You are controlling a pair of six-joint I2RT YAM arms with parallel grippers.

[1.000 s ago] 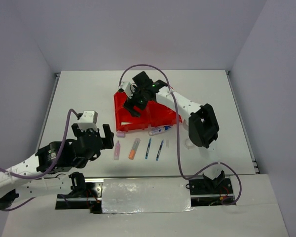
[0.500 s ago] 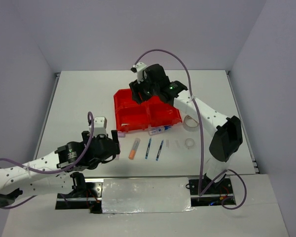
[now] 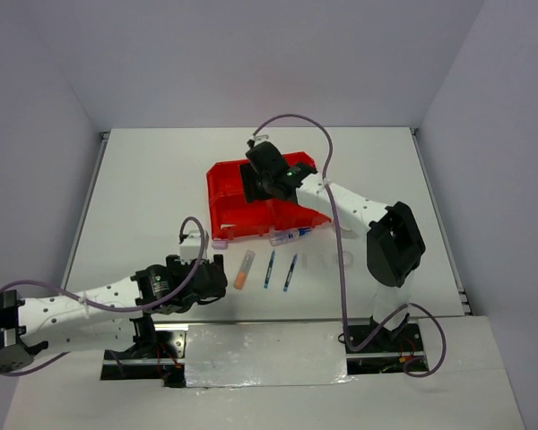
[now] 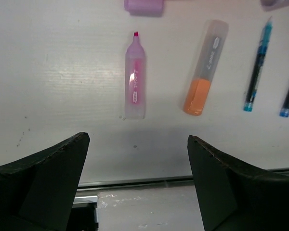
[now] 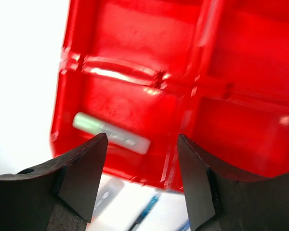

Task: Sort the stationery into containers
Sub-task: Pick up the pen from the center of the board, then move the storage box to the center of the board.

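2 highlighters (image 4: 135, 77) lie side by side left of 2 pens (image 4: 256, 67), all before the bins (image 3: 229, 210).

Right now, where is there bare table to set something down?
Bare: the table left of the red bins, and the strip behind them. Crowded: in front of the bins, with pink highlighter, orange highlighter, blue pens and glue tube.

The top external camera looks down from above and behind the arm bases (image 3: 148, 342), taking in the whole desk (image 3: 143, 179). The left wrist camera faces down, close to the desk, onto the orange highlighter (image 4: 205, 70) and blue pens (image 4: 256, 67) ahead of the left end effector (image 4: 137, 138); the top view shares these. The right wrist camera looks closely past the right end effector (image 5: 142, 137) into the red bins (image 5: 135, 72), also seen from above.
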